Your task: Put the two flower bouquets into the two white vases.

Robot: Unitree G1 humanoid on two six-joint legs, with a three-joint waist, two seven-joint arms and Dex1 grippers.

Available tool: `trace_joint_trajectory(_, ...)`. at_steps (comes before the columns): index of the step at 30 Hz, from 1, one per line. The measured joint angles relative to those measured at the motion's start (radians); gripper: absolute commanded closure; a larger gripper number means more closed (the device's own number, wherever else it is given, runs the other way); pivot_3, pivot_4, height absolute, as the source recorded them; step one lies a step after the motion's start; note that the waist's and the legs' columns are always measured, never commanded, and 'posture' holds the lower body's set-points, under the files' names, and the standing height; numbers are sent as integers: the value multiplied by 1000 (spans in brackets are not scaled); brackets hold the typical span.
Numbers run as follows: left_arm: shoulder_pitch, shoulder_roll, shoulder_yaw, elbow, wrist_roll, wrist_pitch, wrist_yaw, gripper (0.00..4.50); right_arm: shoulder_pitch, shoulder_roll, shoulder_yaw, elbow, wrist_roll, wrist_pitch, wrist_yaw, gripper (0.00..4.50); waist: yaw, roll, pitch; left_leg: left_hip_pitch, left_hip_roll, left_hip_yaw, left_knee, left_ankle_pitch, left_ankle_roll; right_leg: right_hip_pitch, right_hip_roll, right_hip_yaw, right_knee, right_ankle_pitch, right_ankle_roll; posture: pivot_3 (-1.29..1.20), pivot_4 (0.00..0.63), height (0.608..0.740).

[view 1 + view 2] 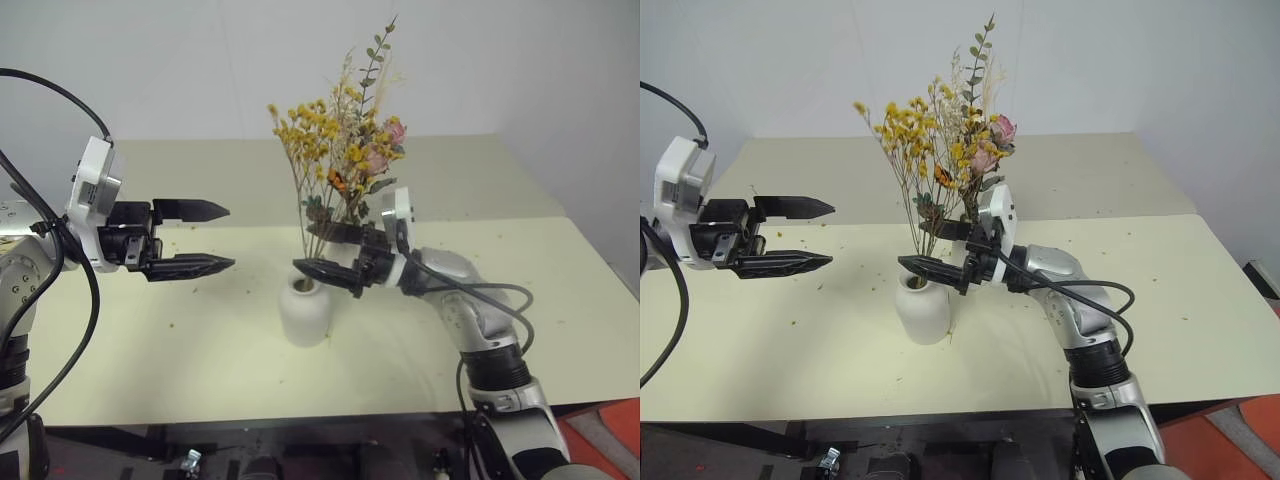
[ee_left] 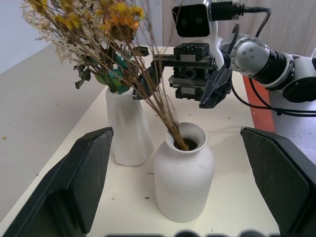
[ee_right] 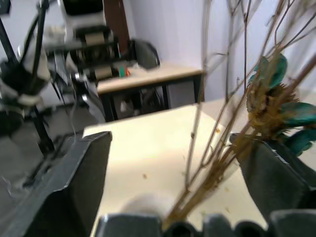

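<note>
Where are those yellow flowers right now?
The yellow bouquet stands in the round vase at the table's middle, just in front of the tall vase.

No readable text, labels, brand names, numbers or signs appear in any of the views.
</note>
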Motion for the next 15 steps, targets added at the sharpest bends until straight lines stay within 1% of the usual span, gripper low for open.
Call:
trace_joint_trajectory(7, -7, -1, -3, 12, 5, -10, -7, 0, -1, -85, 2, -4, -14, -33, 107, 40, -1, 0, 0, 0, 0, 0, 0, 0, 0, 0, 0, 0, 0, 0, 0, 0, 150, 740)
trace_joint_trajectory(11, -11, -6, -17, 24, 15, -24, -11, 0, -14, -81, 4, -4, -14, -46, 127, 40, -1, 0, 0, 0, 0, 0, 0, 0, 0, 0, 0, 0, 0, 0, 0, 0, 150, 740)
trace_joint_trajectory(15, -12, -9, -17, 26, 20, -26, -12, 0, -40, -57, 18, -24, -16, -45, 116, 40, -1, 0, 0, 0, 0, 0, 0, 0, 0, 0, 0, 0, 0, 0, 0, 0, 150, 740)
